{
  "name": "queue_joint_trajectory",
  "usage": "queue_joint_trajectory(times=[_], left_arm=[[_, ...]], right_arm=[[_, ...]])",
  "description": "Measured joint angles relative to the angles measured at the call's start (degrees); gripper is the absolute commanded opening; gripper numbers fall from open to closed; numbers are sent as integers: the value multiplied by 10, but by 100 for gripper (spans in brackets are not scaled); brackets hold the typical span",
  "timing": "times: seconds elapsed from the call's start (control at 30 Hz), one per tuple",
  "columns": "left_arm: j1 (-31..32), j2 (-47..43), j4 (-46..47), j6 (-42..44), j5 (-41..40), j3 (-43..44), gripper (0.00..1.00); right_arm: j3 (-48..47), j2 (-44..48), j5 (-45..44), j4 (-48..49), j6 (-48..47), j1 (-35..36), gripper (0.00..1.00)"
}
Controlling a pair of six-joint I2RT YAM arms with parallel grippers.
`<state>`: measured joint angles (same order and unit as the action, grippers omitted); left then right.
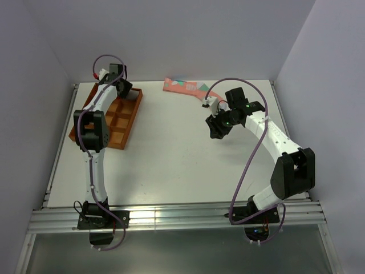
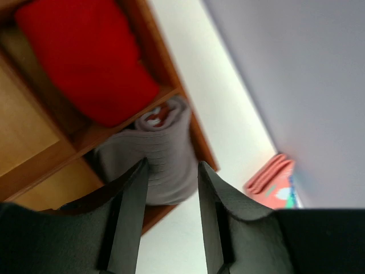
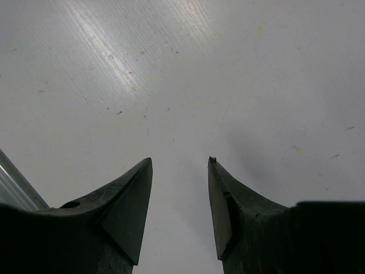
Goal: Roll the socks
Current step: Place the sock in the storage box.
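Salmon-pink sock (image 1: 183, 87) is lying flat on the surface (image 1: 171, 165), just beyond the right end effector (image 3: 179, 161), which is hanging open and empty. The sock is looking soft, light and floppy, so pinching one end seems best. Left end effector (image 2: 171, 165) is hovering, jaws parted, over the rolled grey sock (image 2: 165, 137) in the tray (image 1: 130, 123). Red sock (image 2: 85, 63) is sitting one compartment beyond.

Both arms are built of white tubular links joined by bulky black joint housings, and the left arm (image 1: 91, 148) and the right arm (image 1: 274, 142) each end below in a black base plate (image 1: 102, 220). A thin purple cable (image 1: 251, 157) loops loosely along each arm; small green lights (image 1: 228, 121) glow on the right arm's black wrist housing, and a small red connector (image 1: 94, 75) sits by the left wrist. The left gripper (image 2: 173, 163) has flat, matte-black fingers (image 2: 134, 217), while the right gripper (image 3: 180, 160) shows dark grey fingers (image 3: 128, 211) tapering to pointed tips.
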<state>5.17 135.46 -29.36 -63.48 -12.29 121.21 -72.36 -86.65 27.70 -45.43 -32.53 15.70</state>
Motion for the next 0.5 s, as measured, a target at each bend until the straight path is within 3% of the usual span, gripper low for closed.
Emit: queue_joint_trajectory(times=[0.17,0.5], left_arm=[[4,0,13,-5,4,-52,45],[7,0,21,-6,5,-54,44]], right_arm=[[0,0,0,0,0,0,51],[0,0,0,0,0,0,52]])
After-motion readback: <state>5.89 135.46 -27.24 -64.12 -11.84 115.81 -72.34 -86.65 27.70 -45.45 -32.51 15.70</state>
